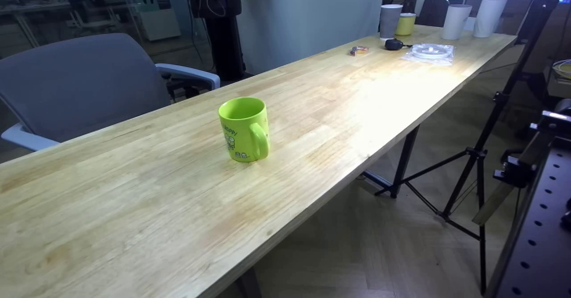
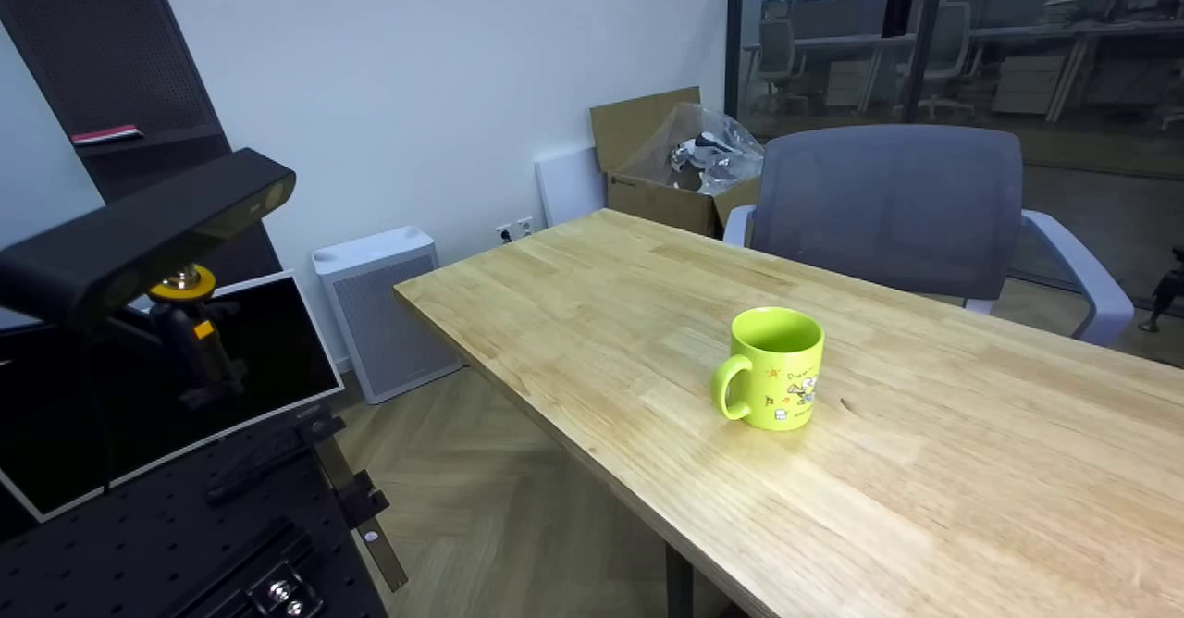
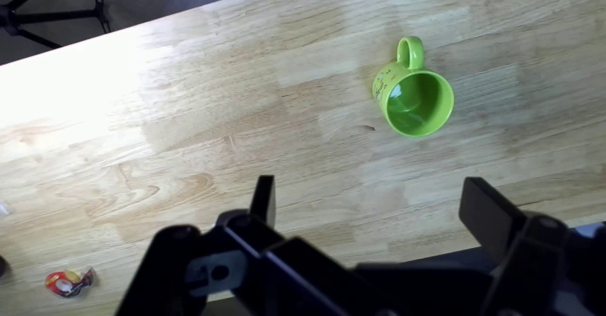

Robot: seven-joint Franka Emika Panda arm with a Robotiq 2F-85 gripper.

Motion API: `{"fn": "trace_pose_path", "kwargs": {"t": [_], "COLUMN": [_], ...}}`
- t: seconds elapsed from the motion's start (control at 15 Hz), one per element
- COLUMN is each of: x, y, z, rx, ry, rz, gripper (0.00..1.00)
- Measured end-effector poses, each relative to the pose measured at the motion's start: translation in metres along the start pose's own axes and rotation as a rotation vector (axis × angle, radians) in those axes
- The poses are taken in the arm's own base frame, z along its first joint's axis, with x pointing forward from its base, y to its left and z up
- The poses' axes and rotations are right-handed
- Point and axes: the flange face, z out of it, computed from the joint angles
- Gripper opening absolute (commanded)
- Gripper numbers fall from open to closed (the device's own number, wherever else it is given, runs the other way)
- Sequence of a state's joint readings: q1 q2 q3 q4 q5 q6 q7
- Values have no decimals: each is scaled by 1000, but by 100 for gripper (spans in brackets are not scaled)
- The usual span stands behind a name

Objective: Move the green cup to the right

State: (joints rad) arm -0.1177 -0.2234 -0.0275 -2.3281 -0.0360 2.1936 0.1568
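The green cup [image 1: 238, 133] stands upright on the wooden table, and it also shows in an exterior view [image 2: 777, 377]. In the wrist view the green cup [image 3: 378, 86] is seen from above, its inside bare and its handle pointing to the top of the picture. My gripper [image 3: 369, 181] is open, its two dark fingers wide apart with nothing between them. It is above the table and apart from the cup, which lies beyond the fingertips in the wrist view.
The wooden table [image 1: 147, 209] carries a grey cup [image 1: 387, 23], a yellow-green container [image 1: 405, 25], white tumblers [image 1: 457, 23], a plastic-wrapped lid [image 1: 430, 51] and a small wrapped snack [image 1: 358, 51] at its far end. A grey chair [image 2: 888, 211] stands against one long edge.
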Motion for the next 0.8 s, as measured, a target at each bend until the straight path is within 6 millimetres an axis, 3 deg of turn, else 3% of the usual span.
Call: {"fn": "trace_pose_path", "kwargs": {"t": [0.4,0.8], "x": [42,44], "y": [2,2], "z": [27,32], "rx": [-63,-63], "ry": [-22,-30], "rz": [40,35], "gripper": [100,100]}}
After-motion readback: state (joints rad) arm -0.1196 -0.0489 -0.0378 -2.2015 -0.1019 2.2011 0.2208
